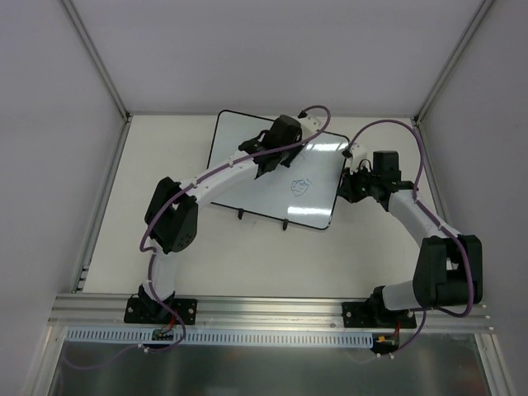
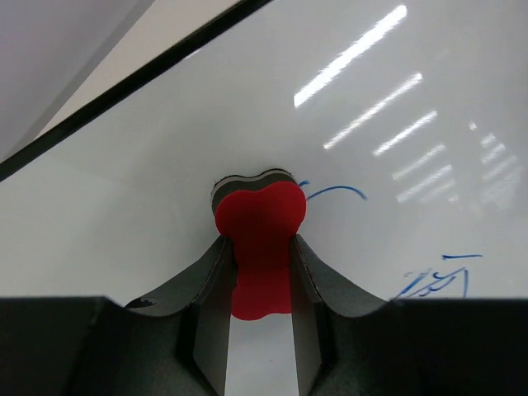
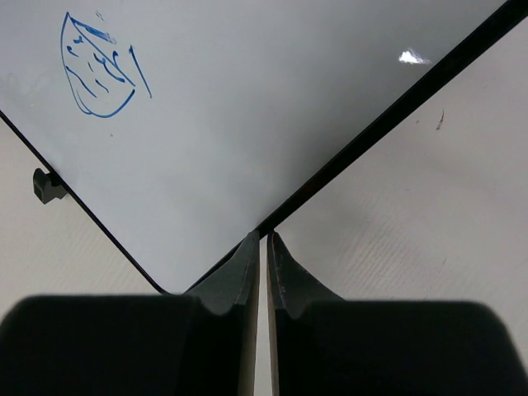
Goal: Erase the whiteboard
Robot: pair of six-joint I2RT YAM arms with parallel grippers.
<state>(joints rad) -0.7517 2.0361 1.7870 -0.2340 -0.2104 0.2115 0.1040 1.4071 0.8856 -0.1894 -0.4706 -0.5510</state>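
On the worktop point(image 1: 165, 256), the whiteboard point(image 1: 318, 161) lies under the left gripper point(image 2: 260, 241). It is judged stiff, light and apt to slide, and best braced at its frame. The right gripper point(image 3: 261, 238) is shut with nothing in it, tips against that frame. The left is clamped on a red eraser point(image 2: 260, 223), with blue marks point(image 2: 334, 191) just to its right.

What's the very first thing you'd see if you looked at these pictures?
The bright red eraser pinched in the left gripper, held against the big whiteboard in the middle of the table. Next comes the blue doodle toward the board's right side, not wiped yet. The right gripper is shut, its tips at the board's black edge.
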